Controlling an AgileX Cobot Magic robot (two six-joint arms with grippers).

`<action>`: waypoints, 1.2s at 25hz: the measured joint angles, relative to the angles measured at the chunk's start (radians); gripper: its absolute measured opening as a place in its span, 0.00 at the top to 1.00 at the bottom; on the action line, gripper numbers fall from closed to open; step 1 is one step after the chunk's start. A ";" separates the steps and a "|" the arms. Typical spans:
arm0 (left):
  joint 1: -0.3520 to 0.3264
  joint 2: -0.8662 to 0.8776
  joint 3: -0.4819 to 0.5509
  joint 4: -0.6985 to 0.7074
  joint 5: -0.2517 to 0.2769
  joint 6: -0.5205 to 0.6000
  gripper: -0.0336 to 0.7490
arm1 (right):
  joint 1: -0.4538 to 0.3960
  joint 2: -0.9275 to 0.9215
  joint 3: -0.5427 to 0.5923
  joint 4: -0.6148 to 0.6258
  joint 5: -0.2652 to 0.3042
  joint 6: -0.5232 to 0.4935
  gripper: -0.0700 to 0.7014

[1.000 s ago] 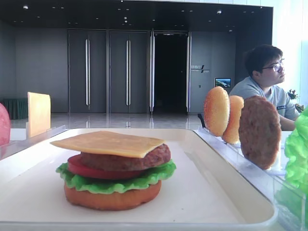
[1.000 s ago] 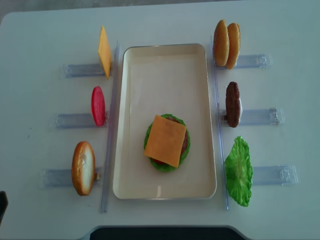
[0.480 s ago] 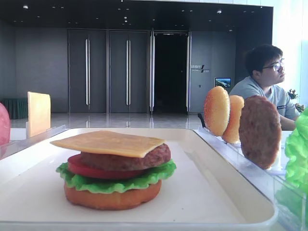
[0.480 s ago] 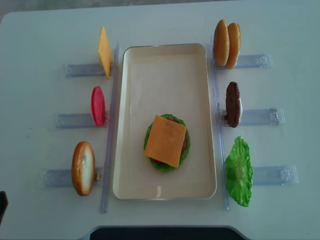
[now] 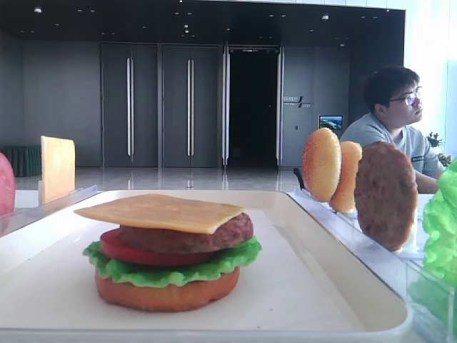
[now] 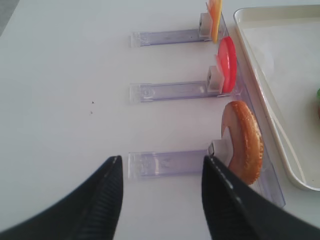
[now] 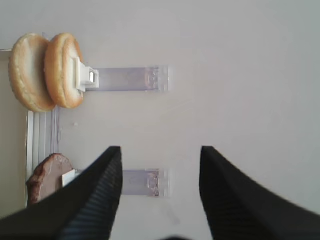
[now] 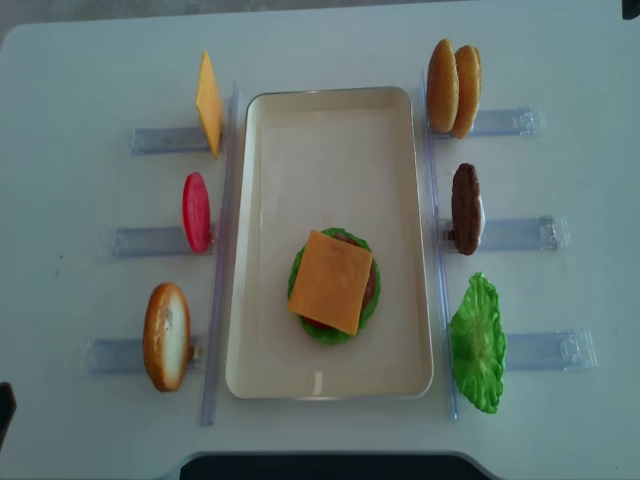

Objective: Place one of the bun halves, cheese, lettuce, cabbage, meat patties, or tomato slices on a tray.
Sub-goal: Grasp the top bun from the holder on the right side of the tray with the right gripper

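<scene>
On the white tray (image 8: 330, 160) stands a stack: flat bottom bun (image 5: 168, 294), lettuce (image 5: 171, 273), tomato slice (image 5: 125, 250), meat patty (image 5: 196, 236) and a cheese slice (image 8: 331, 282) on top. Upright in the racks to the right are a speckled tan bun half (image 8: 442, 85), a more orange one (image 8: 467, 90), a patty (image 8: 465, 208) and a lettuce leaf (image 8: 477, 342). To the left stand cheese (image 8: 208, 103), tomato (image 8: 196, 212) and another bun half (image 6: 245, 142). My left gripper (image 6: 161, 160) is open and empty beside that bun. My right gripper (image 7: 161, 149) is open over bare table.
Clear plastic racks (image 8: 520, 234) jut out on both sides of the tray, and long clear rails (image 8: 218, 260) run along its edges. A seated person (image 5: 389, 114) is behind the table at the right. Bare white table (image 8: 70, 200) lies outside the racks.
A small dark edge has come into the top right corner of the overhead view. The food pieces and tray have not moved.
</scene>
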State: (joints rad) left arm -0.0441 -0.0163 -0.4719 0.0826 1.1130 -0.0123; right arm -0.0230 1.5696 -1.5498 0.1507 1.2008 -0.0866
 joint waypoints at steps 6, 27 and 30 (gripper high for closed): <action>0.000 0.000 0.000 0.000 0.000 0.000 0.46 | 0.005 0.050 -0.073 -0.001 0.016 0.000 0.47; 0.000 0.000 0.000 0.000 0.000 0.000 0.46 | 0.543 0.244 -0.206 -0.134 -0.022 0.292 0.37; 0.000 0.000 0.000 0.000 0.000 0.000 0.46 | 0.514 0.265 -0.207 -0.140 -0.022 0.315 0.33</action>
State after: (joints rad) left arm -0.0441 -0.0163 -0.4719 0.0826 1.1130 -0.0123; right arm 0.4912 1.8346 -1.7565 0.0105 1.1789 0.2286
